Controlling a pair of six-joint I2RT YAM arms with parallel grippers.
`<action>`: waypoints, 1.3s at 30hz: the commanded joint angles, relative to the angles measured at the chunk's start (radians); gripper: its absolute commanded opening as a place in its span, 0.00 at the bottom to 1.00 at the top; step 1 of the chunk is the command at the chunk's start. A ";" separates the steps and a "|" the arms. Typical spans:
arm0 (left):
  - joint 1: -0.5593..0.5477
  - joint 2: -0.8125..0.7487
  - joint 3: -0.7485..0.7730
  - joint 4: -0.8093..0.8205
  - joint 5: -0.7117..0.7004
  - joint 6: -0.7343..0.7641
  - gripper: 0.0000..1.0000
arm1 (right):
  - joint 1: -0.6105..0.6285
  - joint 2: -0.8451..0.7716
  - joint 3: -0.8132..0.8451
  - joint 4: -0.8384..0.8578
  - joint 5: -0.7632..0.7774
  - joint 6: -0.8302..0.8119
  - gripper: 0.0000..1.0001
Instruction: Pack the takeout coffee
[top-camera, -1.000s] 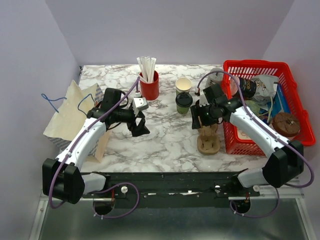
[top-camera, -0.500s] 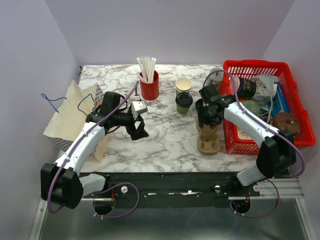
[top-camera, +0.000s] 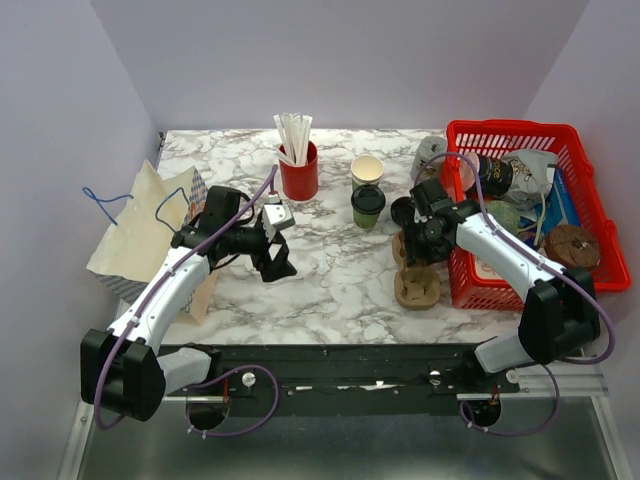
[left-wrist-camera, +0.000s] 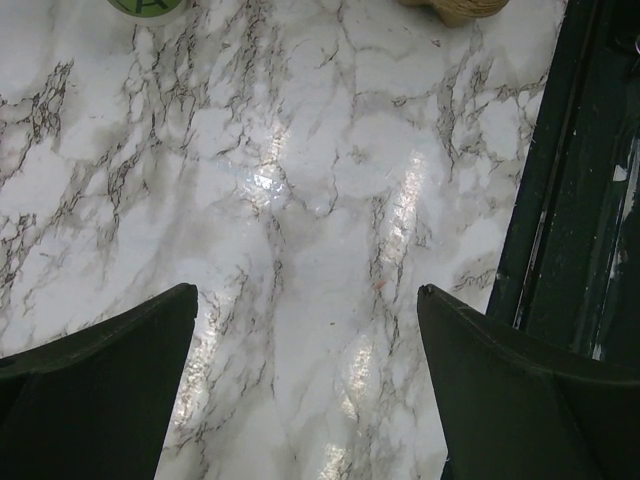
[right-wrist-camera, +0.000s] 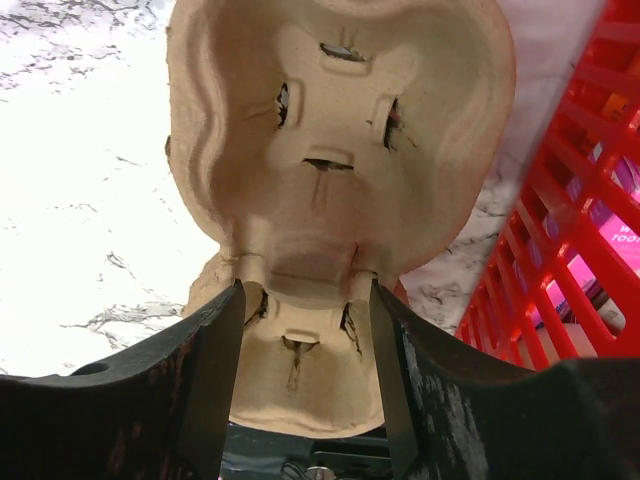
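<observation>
The takeout coffee (top-camera: 368, 205), a green-banded cup with its black lid on, stands mid-table; its green base edge (left-wrist-camera: 145, 5) shows at the top of the left wrist view. An open cream cup (top-camera: 367, 170) stands just behind it. My left gripper (top-camera: 278, 262) (left-wrist-camera: 307, 290) hangs open over bare marble, left of the coffee. The brown pulp cup tray (top-camera: 417, 285) (right-wrist-camera: 340, 130) lies beside the basket. My right gripper (top-camera: 418, 240) (right-wrist-camera: 305, 285) is part open over the tray's narrow waist, one finger on each side.
A red basket (top-camera: 520, 135) (right-wrist-camera: 560, 260) full of items sits right of the tray. The red cup of white straws (top-camera: 298, 175) stands at the back. A paper bag (top-camera: 140, 225) lies at the far left. The table's dark front rail (left-wrist-camera: 580, 200) is near.
My right gripper has swung right and come down over the pulp tray, ending with its fingers at the tray's waist. The left gripper shifted slightly; the coffee has not moved.
</observation>
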 joint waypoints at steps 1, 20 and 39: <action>0.000 0.000 -0.008 0.018 -0.009 -0.006 0.99 | 0.001 -0.019 0.012 0.026 -0.014 -0.021 0.61; 0.008 -0.005 -0.020 0.021 -0.021 -0.014 0.99 | 0.001 0.073 0.052 0.027 -0.012 -0.010 0.56; 0.009 0.006 -0.019 0.046 -0.023 -0.032 0.99 | 0.001 0.075 0.026 0.018 -0.011 -0.019 0.52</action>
